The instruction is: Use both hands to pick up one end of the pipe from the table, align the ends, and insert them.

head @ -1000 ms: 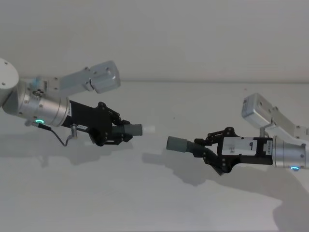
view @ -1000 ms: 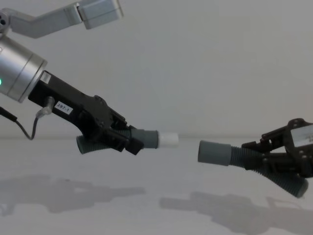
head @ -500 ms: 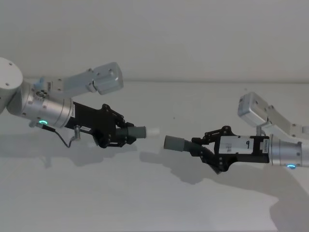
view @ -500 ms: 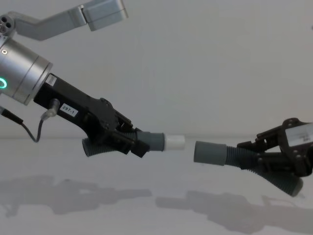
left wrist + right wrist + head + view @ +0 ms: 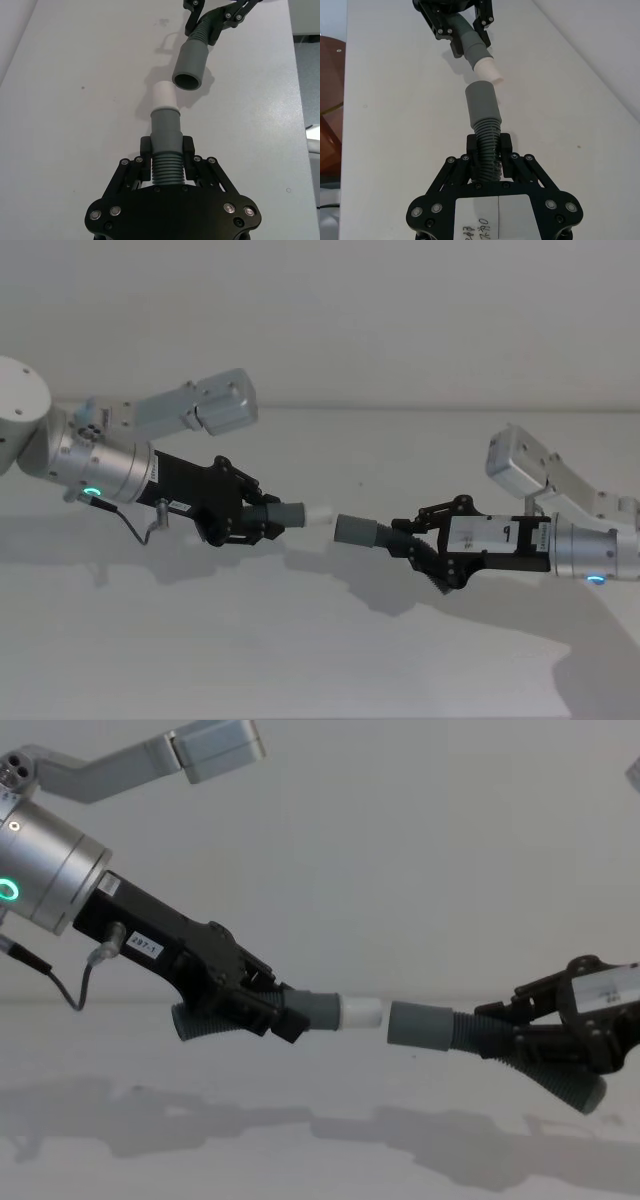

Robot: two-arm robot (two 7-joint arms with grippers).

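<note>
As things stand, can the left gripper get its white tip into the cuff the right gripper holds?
Probably yes: the left gripper holds the white tip just short of the open cuff in the right gripper, with nothing between them.

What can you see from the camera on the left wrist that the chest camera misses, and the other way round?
The left wrist view looks into the hollow mouth of the open cuff, which sits a little to one side of the white tip.

The chest view shows both pieces lifted off the table, and the silver left wrist with its green ring light.

Both show the left gripper and right gripper each clamping a ribbed hose piece, the ends nearly meeting but not inserted.
</note>
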